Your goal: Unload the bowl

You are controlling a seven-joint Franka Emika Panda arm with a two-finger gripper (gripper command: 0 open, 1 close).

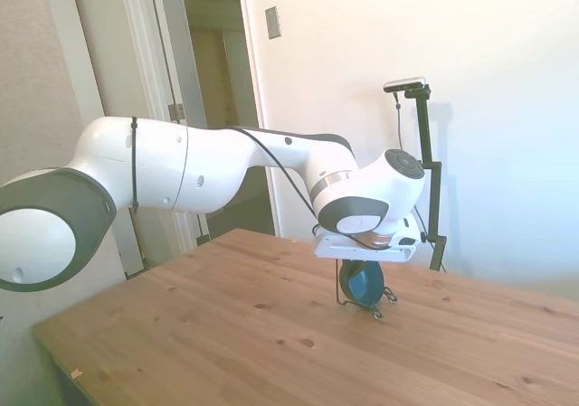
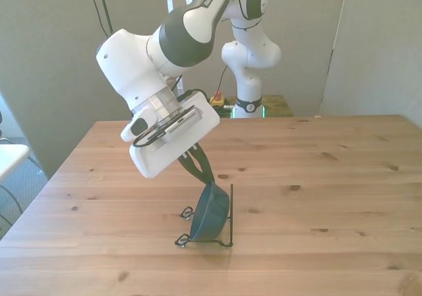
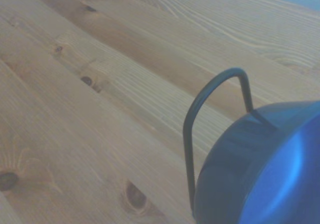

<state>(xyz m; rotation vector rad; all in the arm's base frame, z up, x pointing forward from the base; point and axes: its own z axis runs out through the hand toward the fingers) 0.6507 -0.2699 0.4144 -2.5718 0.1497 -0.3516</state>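
Wire rack (image 2: 210, 233), thin black, lower centre of front view w/ smooth dark teal bowl (image 2: 210, 211) standing on edge in it. Claw (image 2: 201, 171) at bowl's top rim; pinching it. Bare knotty pine worktop (image 2: 330, 197) all round, edges far off.

A room indoors: plain white walls, doorway (image 1: 213, 99), wooden table (image 2: 330, 177).
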